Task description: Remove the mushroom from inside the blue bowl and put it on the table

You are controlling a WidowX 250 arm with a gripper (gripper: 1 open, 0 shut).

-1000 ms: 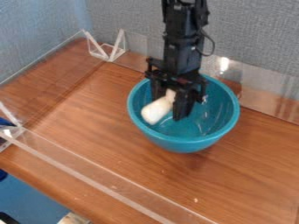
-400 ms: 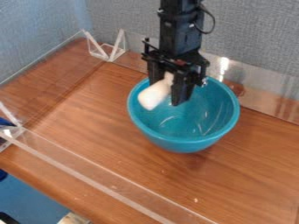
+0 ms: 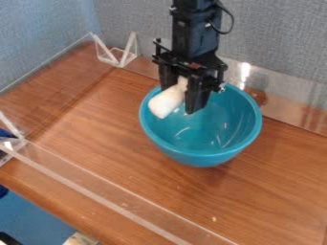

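Nearest the camera, below and in front of the jaws, a clear wall (image 3: 90, 182) runs along the edge of the tabletop (image 3: 90, 124), and the open wood between that wall and the bowl looks like the natural spot to set something down. Directly beneath the jaws sits the blue bowl (image 3: 205, 134), its rim just under the load. The jaws of the gripper (image 3: 183, 96) point straight down and are clenched on the mushroom (image 3: 163, 100), whose pale stem sticks out to their left side, held just above the bowl's rim; the cap is not clearly visible. The hold seems off-centre, so the toy could pivot or slip out during a sideways move and drop back into the bowl. If the arm travels before it has enough height, the mushroom or a fingertip could clip the rim and drag or tip the light bowl. Beyond the jaws, the far clear wall (image 3: 288, 96) stands close, so a move that way risks a bump.
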